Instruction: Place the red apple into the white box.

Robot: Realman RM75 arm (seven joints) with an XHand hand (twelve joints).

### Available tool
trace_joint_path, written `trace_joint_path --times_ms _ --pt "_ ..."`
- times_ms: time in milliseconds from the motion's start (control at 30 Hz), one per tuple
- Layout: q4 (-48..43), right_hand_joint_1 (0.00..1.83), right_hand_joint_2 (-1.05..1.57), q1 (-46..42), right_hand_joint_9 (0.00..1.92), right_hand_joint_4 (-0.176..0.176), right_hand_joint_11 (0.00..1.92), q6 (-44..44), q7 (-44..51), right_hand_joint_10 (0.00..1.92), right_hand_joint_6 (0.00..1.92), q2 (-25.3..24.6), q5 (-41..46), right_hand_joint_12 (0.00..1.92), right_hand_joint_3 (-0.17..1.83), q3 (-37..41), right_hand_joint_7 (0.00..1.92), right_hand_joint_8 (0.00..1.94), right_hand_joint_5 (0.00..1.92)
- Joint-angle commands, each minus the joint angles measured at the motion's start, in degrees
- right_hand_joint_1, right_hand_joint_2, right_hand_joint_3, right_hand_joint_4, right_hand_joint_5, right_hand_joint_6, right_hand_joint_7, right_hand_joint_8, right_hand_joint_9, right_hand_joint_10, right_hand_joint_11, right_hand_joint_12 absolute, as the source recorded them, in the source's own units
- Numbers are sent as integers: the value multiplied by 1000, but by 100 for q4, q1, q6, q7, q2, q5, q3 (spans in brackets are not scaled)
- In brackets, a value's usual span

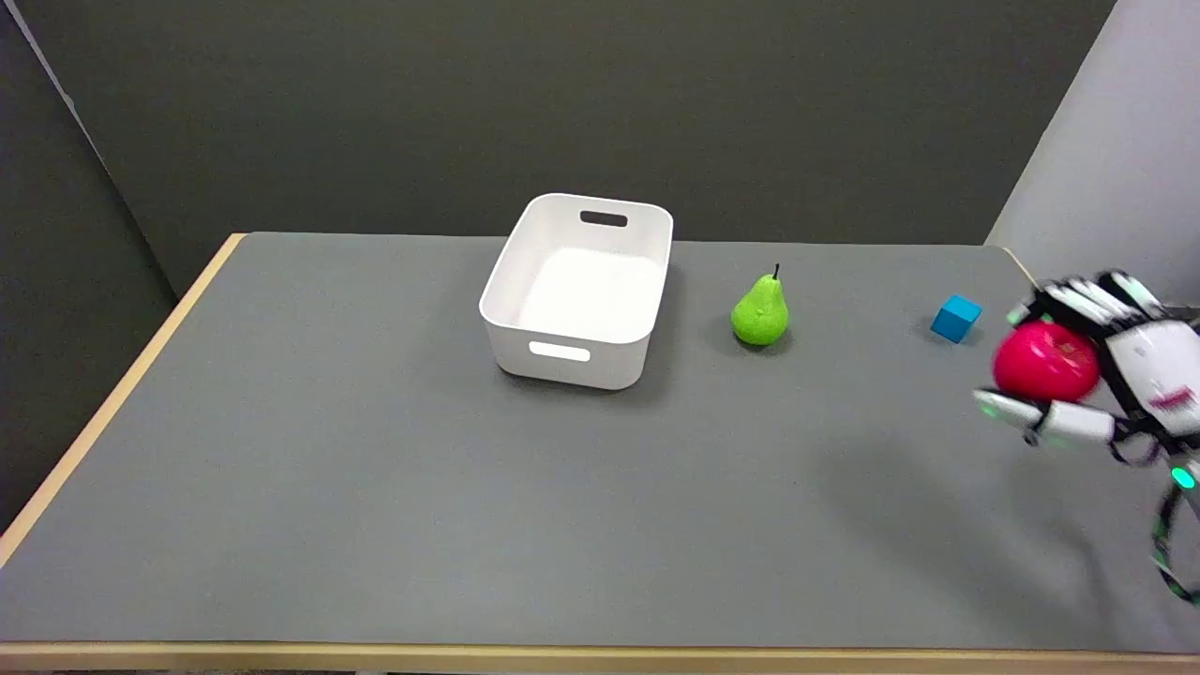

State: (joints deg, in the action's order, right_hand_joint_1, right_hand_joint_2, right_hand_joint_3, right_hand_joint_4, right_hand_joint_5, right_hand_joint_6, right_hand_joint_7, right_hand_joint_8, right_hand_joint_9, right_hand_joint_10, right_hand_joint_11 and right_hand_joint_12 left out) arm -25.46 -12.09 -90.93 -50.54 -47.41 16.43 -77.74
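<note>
Two risks are seen. The apple (1045, 361) is held between the fingers of the right hand (1111, 375), above the table's right edge. On the way to the box (572, 361) near the far edge, the pear (759, 314) could be knocked, or the apple dropped if the hold is loose.

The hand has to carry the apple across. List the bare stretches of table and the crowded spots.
Bare: the table left of the white box, and the whole near strip before it. Crowded: the far right, where the green pear and blue cube stand between the box and the right hand holding the red apple.
</note>
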Motion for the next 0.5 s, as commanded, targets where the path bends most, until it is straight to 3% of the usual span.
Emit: trace_joint_path --times_ms 33,267,500 --pt "-3014 943 779 2764 810 176 362 3817 503 1921 1587 81 -1624 1921 958 -1942 437 1941 818" --pt "-3175 949 768 4138 833 176 520 5140 499 1921 1579 -731 -2315 1921 970 -3107 447 1941 828" --pt "-3279 953 766 4846 842 176 606 5722 455 1921 1568 -1514 -2981 1921 963 -3706 460 1941 832"
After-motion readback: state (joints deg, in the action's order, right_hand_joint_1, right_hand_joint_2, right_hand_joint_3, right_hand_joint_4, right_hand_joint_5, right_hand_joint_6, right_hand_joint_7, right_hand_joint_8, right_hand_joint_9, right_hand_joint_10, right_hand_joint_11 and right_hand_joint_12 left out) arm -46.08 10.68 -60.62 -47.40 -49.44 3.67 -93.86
